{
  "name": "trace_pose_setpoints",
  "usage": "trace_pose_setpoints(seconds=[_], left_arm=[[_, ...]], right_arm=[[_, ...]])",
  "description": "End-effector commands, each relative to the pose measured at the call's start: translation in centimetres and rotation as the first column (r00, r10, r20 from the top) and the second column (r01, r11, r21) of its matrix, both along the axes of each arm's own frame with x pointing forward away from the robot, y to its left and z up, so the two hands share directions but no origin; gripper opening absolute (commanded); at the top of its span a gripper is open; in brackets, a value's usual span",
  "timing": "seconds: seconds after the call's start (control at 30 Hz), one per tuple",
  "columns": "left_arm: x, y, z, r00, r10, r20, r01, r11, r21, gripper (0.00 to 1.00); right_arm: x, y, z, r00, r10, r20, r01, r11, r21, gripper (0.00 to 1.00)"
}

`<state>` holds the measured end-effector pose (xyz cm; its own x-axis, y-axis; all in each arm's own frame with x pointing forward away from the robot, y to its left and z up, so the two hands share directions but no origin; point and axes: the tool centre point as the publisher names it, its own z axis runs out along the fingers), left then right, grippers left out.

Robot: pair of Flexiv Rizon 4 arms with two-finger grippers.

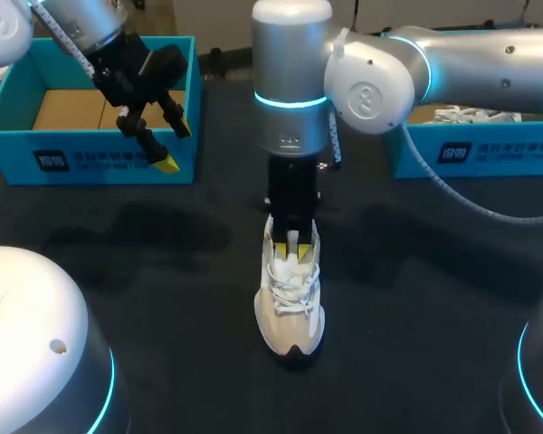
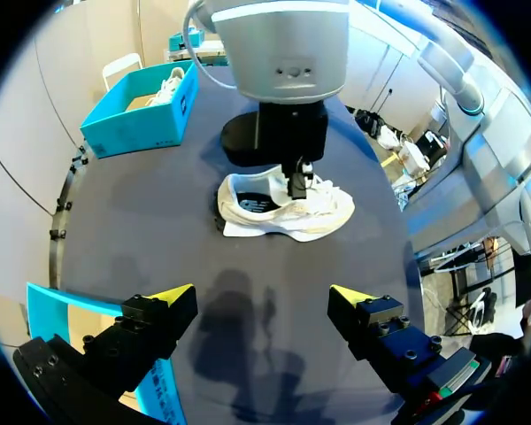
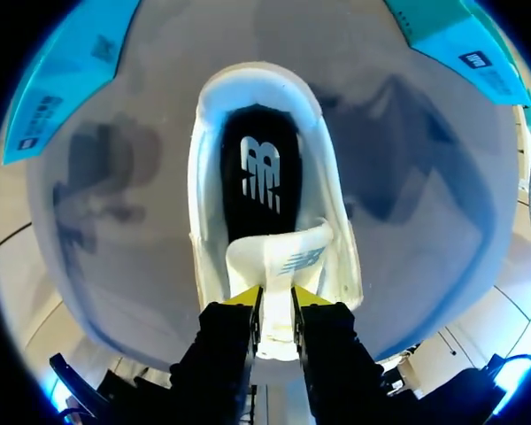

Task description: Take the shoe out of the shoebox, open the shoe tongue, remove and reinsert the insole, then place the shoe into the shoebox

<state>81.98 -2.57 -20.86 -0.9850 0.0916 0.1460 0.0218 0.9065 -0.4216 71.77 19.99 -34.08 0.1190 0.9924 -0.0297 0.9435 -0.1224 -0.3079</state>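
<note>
Right wrist view: right claw [image 3: 276, 299] clamped on the tongue [image 3: 279, 255]; insole [image 3: 258, 173] straight ahead along the shoe [image 3: 208, 232]; left claw [image 1: 175, 145], fingers apart, out of view.

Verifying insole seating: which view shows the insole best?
Right wrist view: it looks straight into the shoe, the dark insole lying inside, the right gripper shut on the tongue. Left wrist view shows only its heel part from the side. Head view hides it behind the right gripper and laces.
</note>
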Motion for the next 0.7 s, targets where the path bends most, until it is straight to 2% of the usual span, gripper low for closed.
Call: trace_pose_setpoints(seconds=[0.03,0.2,0.47,0.6,0.7], left_arm=[[-0.1,0.1,0.0,1.0,0.0,0.002,0.0,1.0,0.001,1.0],[-0.1,0.1,0.0,1.0,0.0,0.002,0.0,1.0,0.001,1.0],[-0.1,0.1,0.0,1.0,0.0,0.002,0.0,1.0,0.001,1.0],[-0.1,0.1,0.0,1.0,0.0,0.002,0.0,1.0,0.001,1.0],[-0.1,0.1,0.0,1.0,0.0,0.002,0.0,1.0,0.001,1.0]], right_arm=[[-0.1,0.3,0.3,1.0,0.004,0.002,-0.004,1.0,-0.01,0.24],[-0.6,-0.1,2.2,0.999,-0.017,0.05,0.02,0.998,-0.059,0.25],[0.1,0.1,-0.6,1.0,0.002,0.016,-0.002,1.0,-0.02,0.28],[-0.1,0.0,-0.6,1.0,0.001,0.013,-0.001,1.0,-0.017,0.29],[-0.3,-0.2,0.3,1.0,0.001,0.027,0.0,0.999,-0.035,0.29]])
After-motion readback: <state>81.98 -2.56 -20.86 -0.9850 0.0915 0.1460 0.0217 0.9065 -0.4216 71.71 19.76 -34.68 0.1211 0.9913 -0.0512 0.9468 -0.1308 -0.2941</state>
